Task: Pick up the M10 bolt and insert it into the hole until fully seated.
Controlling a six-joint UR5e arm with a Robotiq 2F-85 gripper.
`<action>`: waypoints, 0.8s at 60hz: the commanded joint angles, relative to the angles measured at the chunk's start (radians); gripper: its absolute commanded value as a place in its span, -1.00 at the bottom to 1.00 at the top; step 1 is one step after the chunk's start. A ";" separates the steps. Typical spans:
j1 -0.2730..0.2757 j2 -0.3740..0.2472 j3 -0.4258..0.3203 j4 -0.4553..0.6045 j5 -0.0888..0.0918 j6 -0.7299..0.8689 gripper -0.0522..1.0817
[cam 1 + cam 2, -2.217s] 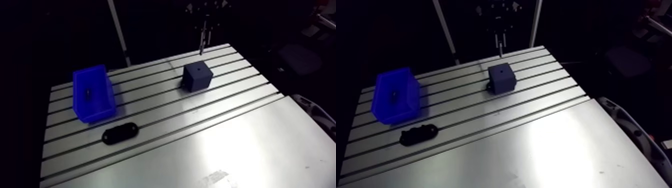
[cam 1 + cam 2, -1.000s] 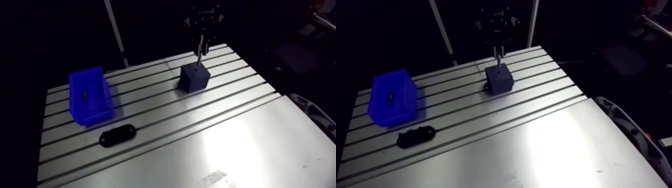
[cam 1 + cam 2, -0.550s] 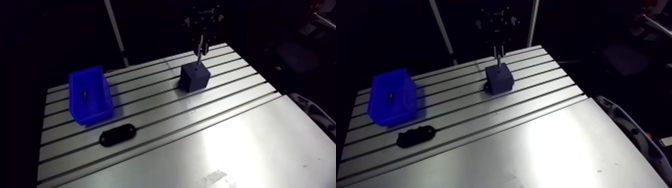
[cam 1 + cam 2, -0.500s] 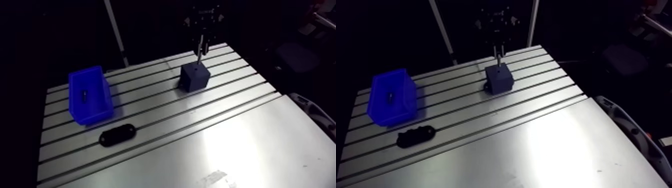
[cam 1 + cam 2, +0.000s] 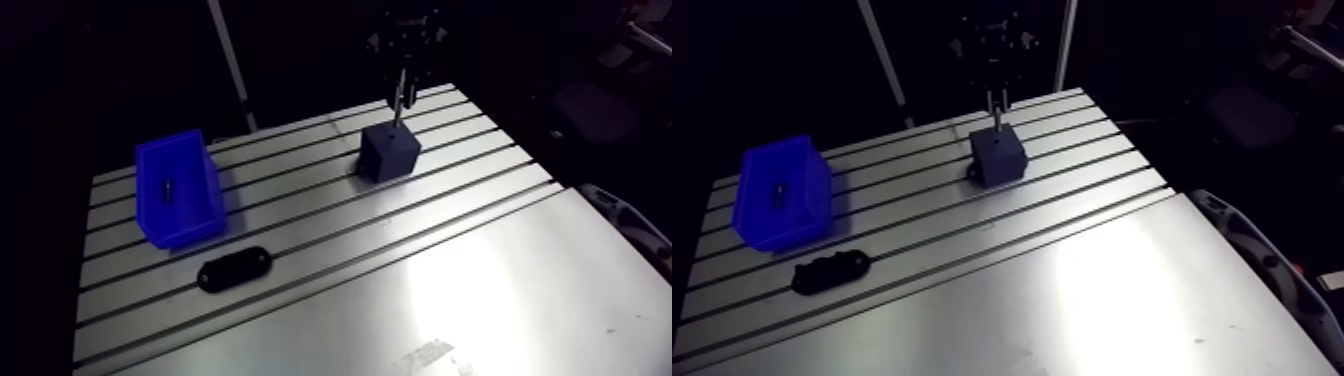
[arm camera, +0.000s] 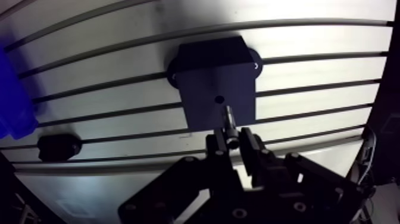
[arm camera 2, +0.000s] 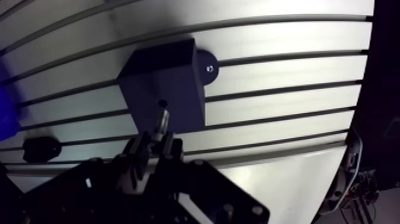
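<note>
Arm view first — the gripper [image 5: 402, 92] hangs over the far part of the slotted desk [image 5: 450, 290], right above the dark cube-shaped block [image 5: 390, 152]. A thin bright M10 bolt [image 5: 400, 102] stands upright beneath it, its lower end at the block's top face. Off to the side sits a blue bin [image 5: 178, 190] with a small dark item [image 5: 167, 187] inside. Nearer the camera, a flat black oblong part [image 5: 235, 268] lies on the desk.

Now the wrist view — the fingers [image 6: 218, 148] are drawn in narrow, clamped on the M10 bolt's head end. The shank points ahead over the block, and its tip lies just beside the small round hole [image 6: 219, 98]. Whether the tip has entered the hole cannot be told.
</note>
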 commanded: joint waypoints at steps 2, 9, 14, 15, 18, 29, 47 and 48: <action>0.000 0.006 -0.001 0.000 0.003 -0.001 0.99; 0.000 0.008 -0.001 0.000 0.003 -0.001 0.99; 0.000 0.009 0.000 -0.003 0.003 -0.001 0.99; 0.000 0.009 0.000 -0.003 0.003 -0.001 0.99; 0.000 0.011 0.000 -0.004 0.003 -0.001 0.99; 0.000 0.012 0.000 -0.004 0.003 -0.001 0.99; 0.001 0.012 0.009 -0.005 0.004 0.000 0.99; 0.001 0.011 0.010 -0.005 0.004 0.000 0.99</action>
